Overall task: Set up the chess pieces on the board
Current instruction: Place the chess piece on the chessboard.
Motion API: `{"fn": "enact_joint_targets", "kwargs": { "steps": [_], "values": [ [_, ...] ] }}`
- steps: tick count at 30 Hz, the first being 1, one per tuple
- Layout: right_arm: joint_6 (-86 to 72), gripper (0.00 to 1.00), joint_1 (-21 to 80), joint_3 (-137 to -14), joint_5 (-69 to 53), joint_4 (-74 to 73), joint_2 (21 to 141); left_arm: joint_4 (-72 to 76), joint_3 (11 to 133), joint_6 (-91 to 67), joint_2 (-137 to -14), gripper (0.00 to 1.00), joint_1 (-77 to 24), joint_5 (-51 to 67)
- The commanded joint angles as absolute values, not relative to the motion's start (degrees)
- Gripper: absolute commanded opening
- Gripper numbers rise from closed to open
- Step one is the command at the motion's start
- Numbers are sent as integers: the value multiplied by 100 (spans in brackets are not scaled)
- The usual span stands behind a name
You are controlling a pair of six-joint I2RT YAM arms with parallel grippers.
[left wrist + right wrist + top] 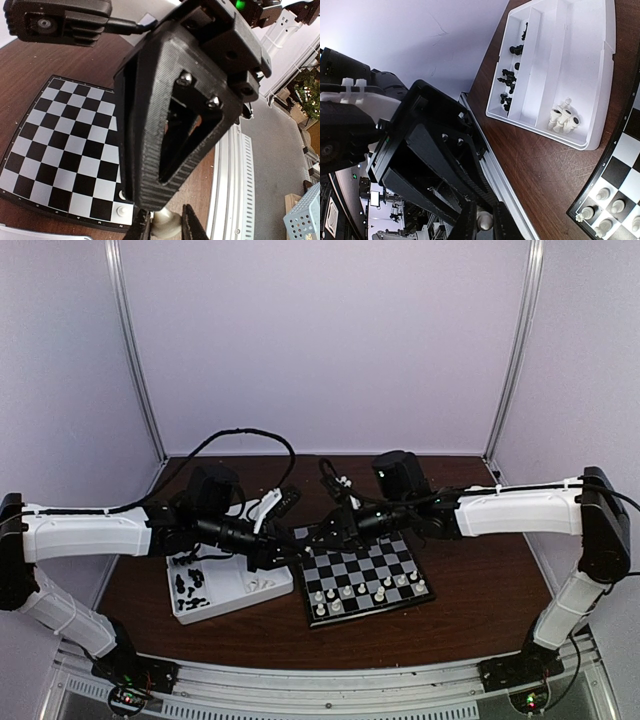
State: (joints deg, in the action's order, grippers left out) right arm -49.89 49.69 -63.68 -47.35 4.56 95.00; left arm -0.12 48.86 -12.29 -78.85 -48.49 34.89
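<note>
We see the chessboard (365,575) lying on the dark brown bench (480,580), with cream-white chess pieces (362,592) lined along its near edge. Just left of it, a white compartment tray (235,602) holds black pieces (190,587) and a few white ones (563,120). Near the board's far left corner, the left gripper (164,231) pinches a cream-white piece (165,220), and the right gripper (484,227) pinches the same piece (484,218).

Black-grey checked board (366,566), white tray (228,592)
</note>
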Motion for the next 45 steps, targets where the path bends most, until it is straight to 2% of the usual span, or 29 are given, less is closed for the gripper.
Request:
{"fn": "enact_joint_targets", "kwargs": {
  "steps": [1, 3, 6, 9, 10, 14, 17, 21, 25, 28, 33, 45],
  "values": [
    [-4972, 11, 4905, -6261, -4807, 571, 9239, 144, 4861, -1140, -7827, 12, -4869, 3490],
    [-4975, 5, 4891, -6243, -4808, 579, 9218, 137, 4864, -1138, -7831, 12, -4869, 3481],
    [-4966, 4, 4872, -6224, -4772, 572, 9168, 123, 4858, -1147, -7818, 17, -4869, 3423],
    [-4762, 2, 4840, -6246, -4614, 367, 9088, 108, 4826, -1233, -7765, 40, -4869, 3138],
    [-4599, 2, 4816, -6286, -4511, 122, 9053, 112, 4796, -1253, -7731, 45, -4869, 3048],
    [-3500, 3, 4737, -6617, -3527, -1427, 8779, 85, 4641, -1350, -7479, 60, -4869, 2624],
    [-2863, 4, 4737, -6760, -2643, -2304, 8581, 28, 4496, -1506, -7279, 66, -4869, 2155],
    [-2418, 4, 4759, -6599, -1817, -2809, 8281, -353, 4209, -1869, -7074, 68, -4869, 1572],
    [-2304, 4, 4801, -6206, -1480, -2841, 8003, -644, 3989, -2283, -6860, 70, -4868, 906],
    [-2327, 4, 4905, -5979, -1340, -2759, 7863, -1241, 4057, -2655, -6833, 75, -4834, 10],
    [-2405, 4, 5241, -5765, -1016, -2576, 7849, -2315, 4415, -3087, -7097, 75, -4768, -1056],
    [-2560, 3, 6240, -5466, 220, -2126, 8210, -2991, 4874, -3183, -7753, 72, -4766, -1083]
  ]
}}
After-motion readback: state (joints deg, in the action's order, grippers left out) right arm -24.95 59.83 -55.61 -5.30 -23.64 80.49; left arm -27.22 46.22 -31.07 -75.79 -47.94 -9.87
